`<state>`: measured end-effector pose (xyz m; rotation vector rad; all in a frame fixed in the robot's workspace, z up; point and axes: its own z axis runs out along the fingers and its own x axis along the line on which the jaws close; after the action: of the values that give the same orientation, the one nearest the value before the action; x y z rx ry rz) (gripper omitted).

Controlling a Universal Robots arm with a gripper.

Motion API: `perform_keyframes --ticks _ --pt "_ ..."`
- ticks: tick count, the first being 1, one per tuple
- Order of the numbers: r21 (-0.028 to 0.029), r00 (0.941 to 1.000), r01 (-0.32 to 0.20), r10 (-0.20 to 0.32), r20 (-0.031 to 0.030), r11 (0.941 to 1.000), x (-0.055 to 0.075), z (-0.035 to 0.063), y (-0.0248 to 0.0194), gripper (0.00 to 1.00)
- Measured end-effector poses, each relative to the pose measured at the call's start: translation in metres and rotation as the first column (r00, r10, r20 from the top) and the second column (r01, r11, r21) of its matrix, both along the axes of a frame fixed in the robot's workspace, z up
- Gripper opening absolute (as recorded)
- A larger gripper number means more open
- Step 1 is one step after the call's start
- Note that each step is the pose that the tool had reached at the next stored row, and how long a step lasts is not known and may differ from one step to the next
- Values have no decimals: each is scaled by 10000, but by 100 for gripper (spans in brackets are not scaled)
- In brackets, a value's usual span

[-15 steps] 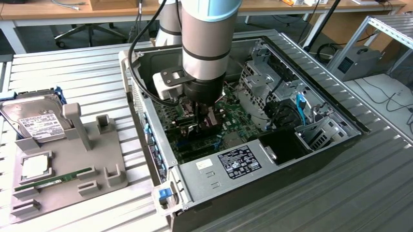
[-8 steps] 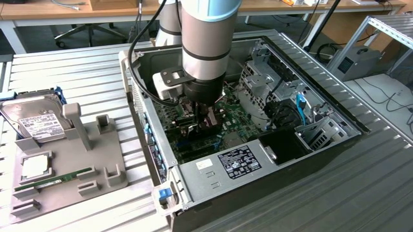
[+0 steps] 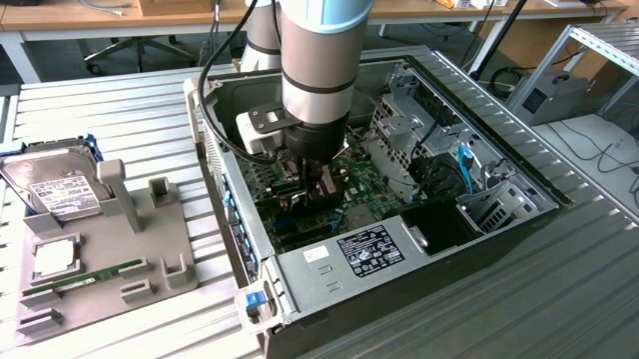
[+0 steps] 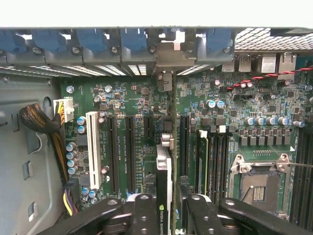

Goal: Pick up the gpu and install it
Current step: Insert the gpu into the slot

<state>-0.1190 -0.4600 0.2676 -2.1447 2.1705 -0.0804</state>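
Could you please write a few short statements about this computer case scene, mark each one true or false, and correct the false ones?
1. The gripper holds the gpu on edge between its jaws, over the motherboard. True.
2. The hard drive lies inside the computer case. False: it rests on the gray holder, on the exterior view's left of the case.
3. A memory stick lies on the gray holder. True.
4. The computer case is closed by a side panel. False: its side is open and the motherboard is in plain sight.
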Motion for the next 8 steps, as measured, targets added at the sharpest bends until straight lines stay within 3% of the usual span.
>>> perform_keyframes --ticks 1,2,8 --pt "-1 10000 1 -1 -1 10000 0 0 0 27" --pt "0 10000 0 0 0 10000 0 0 0 40" --pt "0 10000 0 0 -24 10000 33 2 0 40"
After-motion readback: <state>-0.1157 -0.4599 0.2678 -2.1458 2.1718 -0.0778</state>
